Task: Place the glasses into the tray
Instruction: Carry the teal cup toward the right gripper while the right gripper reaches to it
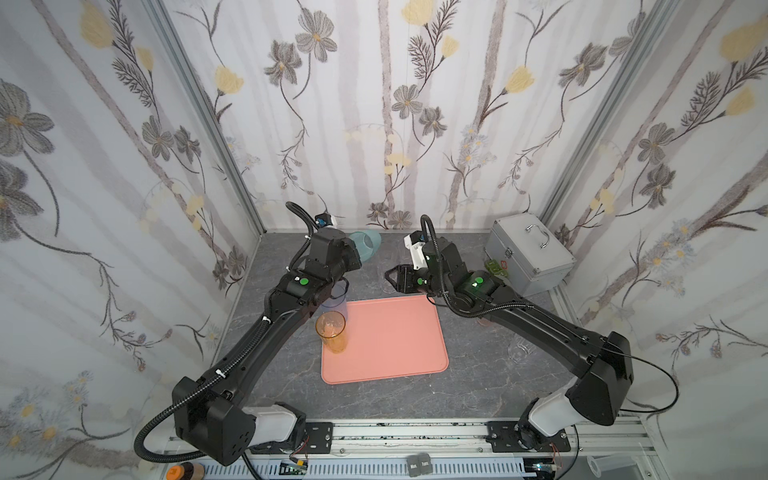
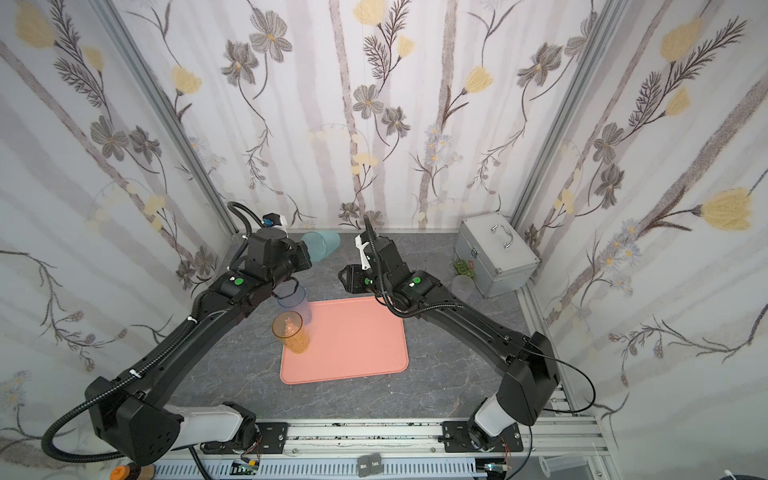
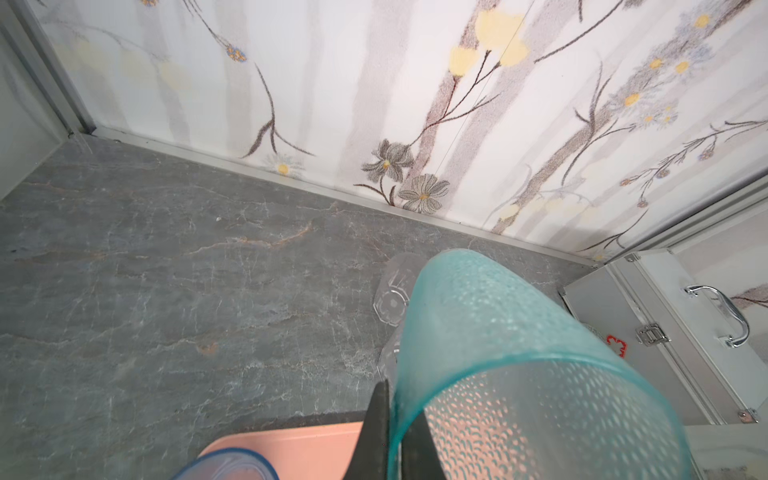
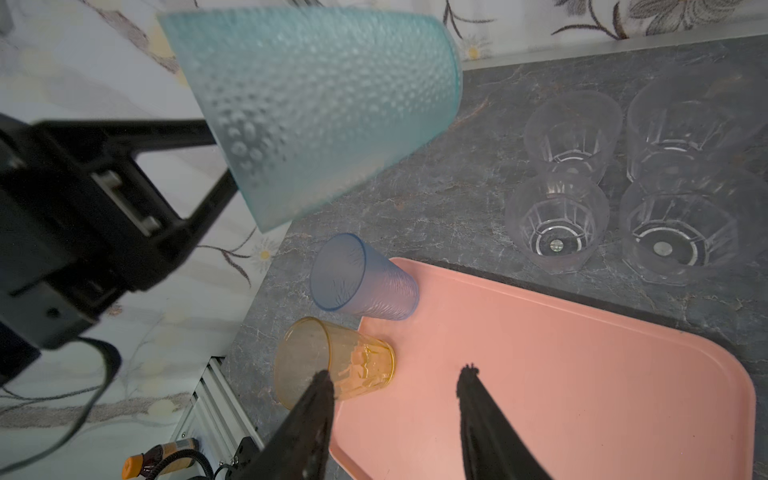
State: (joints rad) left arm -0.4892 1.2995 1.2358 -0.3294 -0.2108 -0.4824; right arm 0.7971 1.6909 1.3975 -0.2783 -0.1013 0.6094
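Most of tray (image 1: 395,340) bare; amber glass (image 1: 331,332), blue glass (image 2: 293,301) block L edge; clear glasses (image 4: 557,224) crowd table (image 1: 478,374) beside it.

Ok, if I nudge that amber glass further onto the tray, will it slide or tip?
Likely tips if pushed high: the amber glass is tall and narrows toward its base. That base sits right at the left rim of the tray, possibly on it, so it may be unsteady. It looks thin-walled, probably light; push low and slowly.
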